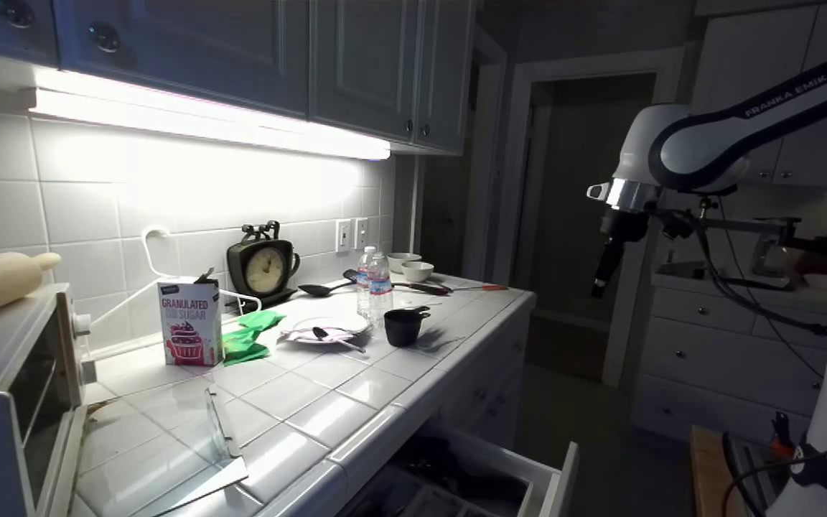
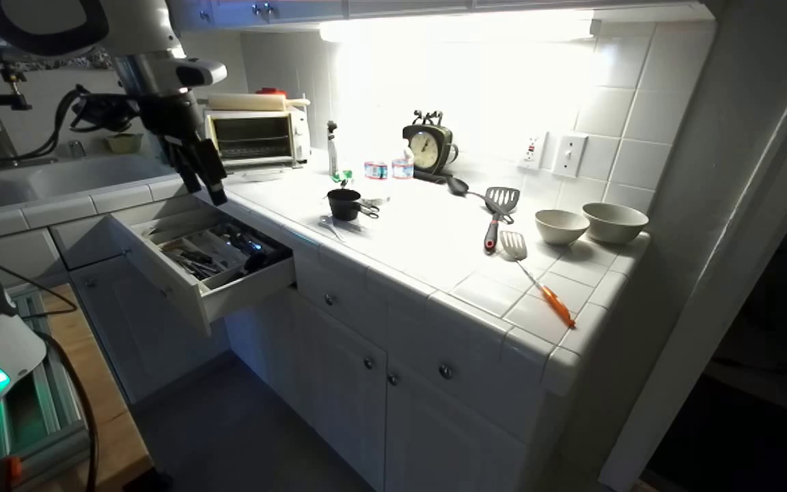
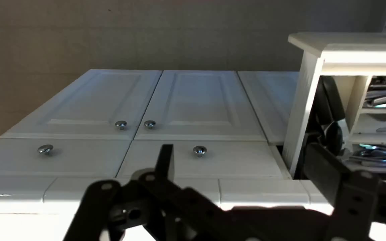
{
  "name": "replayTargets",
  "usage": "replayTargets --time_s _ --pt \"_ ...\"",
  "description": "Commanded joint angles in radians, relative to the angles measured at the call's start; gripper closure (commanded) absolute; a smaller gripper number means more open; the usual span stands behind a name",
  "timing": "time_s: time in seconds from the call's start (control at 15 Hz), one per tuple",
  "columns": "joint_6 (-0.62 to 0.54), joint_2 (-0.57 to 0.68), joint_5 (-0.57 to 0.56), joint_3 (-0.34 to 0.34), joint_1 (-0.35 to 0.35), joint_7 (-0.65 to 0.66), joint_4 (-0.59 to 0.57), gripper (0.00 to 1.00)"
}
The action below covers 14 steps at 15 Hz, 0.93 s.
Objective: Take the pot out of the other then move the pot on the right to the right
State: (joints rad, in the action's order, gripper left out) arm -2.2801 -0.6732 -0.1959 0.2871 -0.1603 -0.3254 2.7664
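Pincer (image 2: 203, 188): I had it gaping wide, empty.
Carton (image 1: 191, 323): read "GRANULATED … SUGAR", frame left.
Pot (image 1: 402, 329): below centre, contents indistinct.

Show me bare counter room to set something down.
The counter is bare between its front edge and the plate, and along that edge from the black pot to the orange-handled turner. Crowded: around the bottles and green wrapper.
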Motion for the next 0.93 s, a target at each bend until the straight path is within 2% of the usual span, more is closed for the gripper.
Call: replayTargets --time_s 0.0,0.13,0.47,0.67,0.87 --pt "-0.102 0.083 0.058 0.001 -0.014 0.08 -0.044 0.0" --pt "-0.174 0.137 0.11 0.013 0.004 0.098 -0.066 0.0" --pt "-0.342 0.281 0.195 0.022 0.082 0.013 -0.13 0.0" --pt "-0.348 0.373 0.263 0.024 0.138 -0.025 -0.207 0.0" --pt "-0.268 0.462 0.337 0.012 0.159 -0.005 -0.303 0.0"
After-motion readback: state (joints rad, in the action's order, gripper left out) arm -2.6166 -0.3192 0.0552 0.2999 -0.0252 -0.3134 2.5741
